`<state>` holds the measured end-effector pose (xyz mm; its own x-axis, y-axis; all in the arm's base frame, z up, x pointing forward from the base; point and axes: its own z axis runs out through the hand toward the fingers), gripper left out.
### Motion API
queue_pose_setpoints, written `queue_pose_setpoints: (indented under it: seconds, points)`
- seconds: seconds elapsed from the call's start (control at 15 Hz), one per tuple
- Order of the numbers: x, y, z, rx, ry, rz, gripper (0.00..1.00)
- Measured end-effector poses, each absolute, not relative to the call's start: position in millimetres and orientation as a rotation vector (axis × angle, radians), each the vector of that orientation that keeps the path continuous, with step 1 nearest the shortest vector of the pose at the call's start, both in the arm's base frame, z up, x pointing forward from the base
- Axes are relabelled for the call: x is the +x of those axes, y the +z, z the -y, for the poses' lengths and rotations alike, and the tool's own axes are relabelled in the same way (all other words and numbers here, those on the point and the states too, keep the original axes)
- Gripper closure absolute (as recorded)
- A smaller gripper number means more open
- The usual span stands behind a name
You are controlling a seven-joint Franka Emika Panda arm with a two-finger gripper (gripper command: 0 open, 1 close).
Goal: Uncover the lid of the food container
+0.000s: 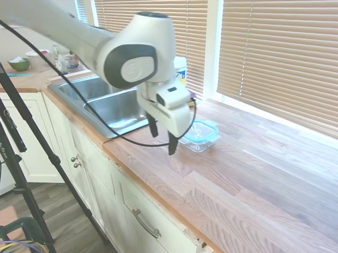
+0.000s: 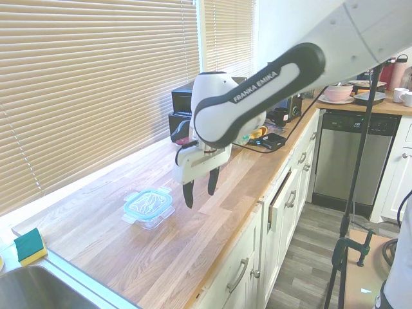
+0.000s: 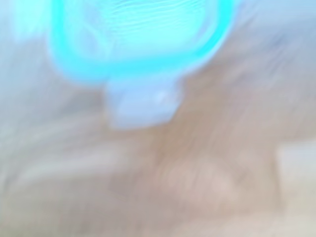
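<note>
Teal-rimmed lid point(image 2: 149, 203) seated flat on the clear glass food container point(image 2: 150, 221), closed, on the wooden countertop point(image 2: 193, 244) near the window side, between the sink and the open stretch of wood. Blurred in the wrist view: turquoise rim of the lid point(image 3: 138, 47) with a pale clip tab jutting from one edge. Just beside the dish on the counter-edge side, above the wood and not touching lid or glass: gripper point(image 2: 199, 190), dark fingers pointing down and spread apart, holding nothing. In the first exterior view, gripper point(image 1: 162, 137) overlapping the near edge of the container point(image 1: 200, 142) and lid point(image 1: 201, 129). Further out: stainless sink point(image 1: 110, 106) toward one end of the counter, yellow-green sponge point(image 2: 29, 246) by the sink corner, closed wooden blinds point(image 2: 90, 84) along the wall, black appliance point(image 2: 187, 106) at the far end of the counter.
</note>
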<state>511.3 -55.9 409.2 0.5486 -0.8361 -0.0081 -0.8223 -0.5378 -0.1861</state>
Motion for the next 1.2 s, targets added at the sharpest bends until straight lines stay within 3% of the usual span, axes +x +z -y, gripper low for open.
queue_pose_setpoints:
  seconds: [0.53,1.2]
  points:
    - [595,402,125,-2.510,0.024,-1.196,0.00]
    - [656,369,126,-2.471,0.101,-1.101,0.00]
